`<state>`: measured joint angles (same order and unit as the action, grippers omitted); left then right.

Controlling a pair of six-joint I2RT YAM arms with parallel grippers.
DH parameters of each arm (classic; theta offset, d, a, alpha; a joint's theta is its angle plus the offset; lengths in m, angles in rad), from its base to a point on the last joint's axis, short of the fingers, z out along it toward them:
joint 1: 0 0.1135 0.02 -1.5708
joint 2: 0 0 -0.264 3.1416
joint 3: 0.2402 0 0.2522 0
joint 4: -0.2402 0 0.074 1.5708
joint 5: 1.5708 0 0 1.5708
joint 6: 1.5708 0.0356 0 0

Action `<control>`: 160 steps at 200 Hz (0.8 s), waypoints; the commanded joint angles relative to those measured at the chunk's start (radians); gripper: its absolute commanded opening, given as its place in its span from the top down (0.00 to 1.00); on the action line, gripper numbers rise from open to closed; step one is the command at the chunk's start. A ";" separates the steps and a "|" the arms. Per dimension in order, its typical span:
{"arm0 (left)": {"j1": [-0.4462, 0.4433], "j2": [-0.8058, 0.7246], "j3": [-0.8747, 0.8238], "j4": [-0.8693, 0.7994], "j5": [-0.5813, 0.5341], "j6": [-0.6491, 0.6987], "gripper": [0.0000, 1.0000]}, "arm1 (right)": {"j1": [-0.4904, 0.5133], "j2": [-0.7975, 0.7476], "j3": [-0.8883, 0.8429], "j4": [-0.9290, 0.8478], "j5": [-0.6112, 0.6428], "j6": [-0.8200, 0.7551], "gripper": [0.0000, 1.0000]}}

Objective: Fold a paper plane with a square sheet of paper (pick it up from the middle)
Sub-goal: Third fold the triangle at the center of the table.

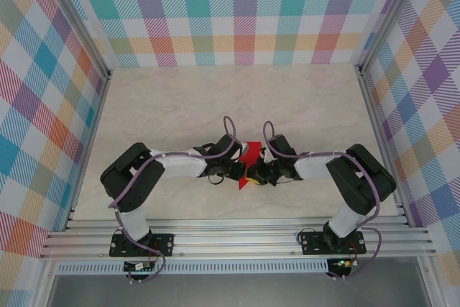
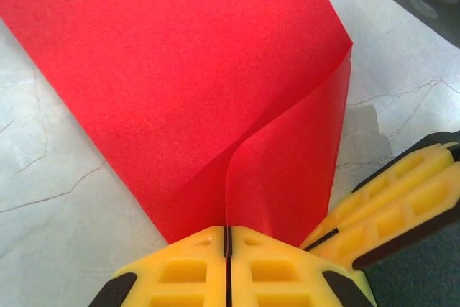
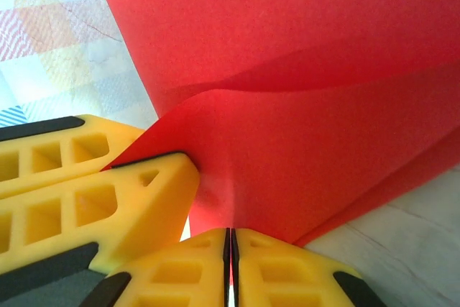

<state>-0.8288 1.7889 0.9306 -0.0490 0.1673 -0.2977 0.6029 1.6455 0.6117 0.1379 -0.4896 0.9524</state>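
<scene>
pale marble-patterned table (image 1: 180, 98), faint grey veins, red paper plane (image 1: 249, 156) over its near middle

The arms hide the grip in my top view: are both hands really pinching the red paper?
Observer: The left hand is. Its wrist view shows the jaws shut on the edge of the paper.
Operator: And the right?
Observer: The right hand is shut on the paper too, right beside the left hand.
Operator: Is the sheet lying flat between them?
Observer: No. Above the grip one layer bows out in a soft curve, with no sharp crease there.
</scene>
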 commanded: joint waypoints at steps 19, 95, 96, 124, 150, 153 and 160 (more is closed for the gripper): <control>0.006 0.030 0.000 -0.012 0.015 0.014 0.93 | 0.006 -0.064 -0.050 0.050 0.017 -0.014 0.88; 0.020 0.054 0.012 -0.012 0.059 0.022 0.93 | 0.071 -0.174 -0.145 0.203 0.097 0.036 0.87; 0.019 0.054 0.011 -0.012 0.059 0.022 0.93 | 0.073 -0.174 -0.147 0.205 0.100 0.037 0.87; 0.025 0.061 0.013 -0.006 0.071 0.020 0.93 | 0.096 -0.154 -0.159 0.243 0.132 0.045 0.88; 0.028 0.060 0.013 -0.010 0.074 0.019 0.93 | 0.104 -0.147 -0.171 0.270 0.146 0.056 0.88; 0.027 0.059 0.013 -0.009 0.074 0.019 0.93 | 0.105 -0.146 -0.169 0.260 0.148 0.052 0.88; 0.027 0.058 0.014 -0.009 0.073 0.019 0.93 | 0.107 -0.140 -0.171 0.258 0.154 0.049 0.88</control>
<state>-0.8089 1.8114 0.9417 -0.0223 0.2276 -0.2939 0.6987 1.4822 0.4496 0.3523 -0.3702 0.9924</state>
